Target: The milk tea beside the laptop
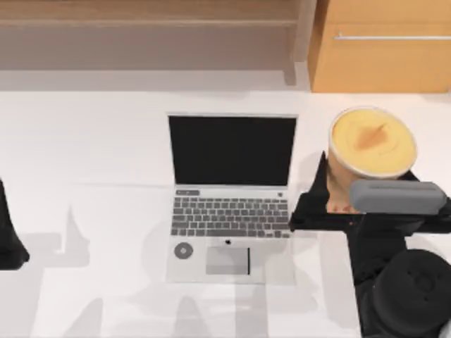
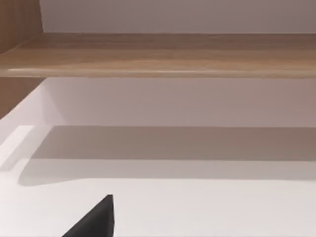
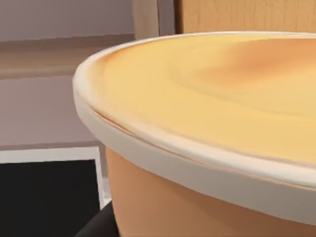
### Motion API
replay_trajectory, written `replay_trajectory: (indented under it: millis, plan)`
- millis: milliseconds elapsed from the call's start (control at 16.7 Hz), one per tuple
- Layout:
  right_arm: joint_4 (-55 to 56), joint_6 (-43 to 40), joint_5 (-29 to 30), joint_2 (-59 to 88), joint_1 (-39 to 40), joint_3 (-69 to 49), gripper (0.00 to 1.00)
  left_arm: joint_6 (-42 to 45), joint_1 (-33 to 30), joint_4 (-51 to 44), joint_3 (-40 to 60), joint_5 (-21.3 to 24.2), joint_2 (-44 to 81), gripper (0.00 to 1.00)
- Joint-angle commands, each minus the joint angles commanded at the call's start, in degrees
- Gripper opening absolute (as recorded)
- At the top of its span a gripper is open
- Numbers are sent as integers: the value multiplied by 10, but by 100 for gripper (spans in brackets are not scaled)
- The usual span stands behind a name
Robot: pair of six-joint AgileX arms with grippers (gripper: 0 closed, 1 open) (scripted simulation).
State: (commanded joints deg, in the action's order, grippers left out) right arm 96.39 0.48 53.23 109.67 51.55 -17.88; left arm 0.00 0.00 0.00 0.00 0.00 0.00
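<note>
Right claw (image 1: 343, 191) clamped around milk tea (image 1: 371, 141)

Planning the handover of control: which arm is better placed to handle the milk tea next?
Right. Its tool is at the milk tea, right of the laptop; the left arm sits parked at the table's far left edge.

The surface (image 1: 91, 141) is smooth, matt white. On it, the laptop (image 1: 229, 232) looks like brushed silver-grey metal with a glossy black screen. Just right of the laptop, the milk tea (image 1: 371, 141) has a smooth, paper-like orange wall, a pale matt rim and a creamy, satiny top. Behind the laptop, the shelf (image 1: 141, 14) and cabinet (image 1: 380, 63) show smooth wood grain.
</note>
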Motion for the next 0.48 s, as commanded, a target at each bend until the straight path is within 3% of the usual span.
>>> replay_trajectory:
  millis: [480]
  plan:
    - [52, 1, 4, 46, 5, -2, 0, 0, 0, 0, 0, 0, 0, 100]
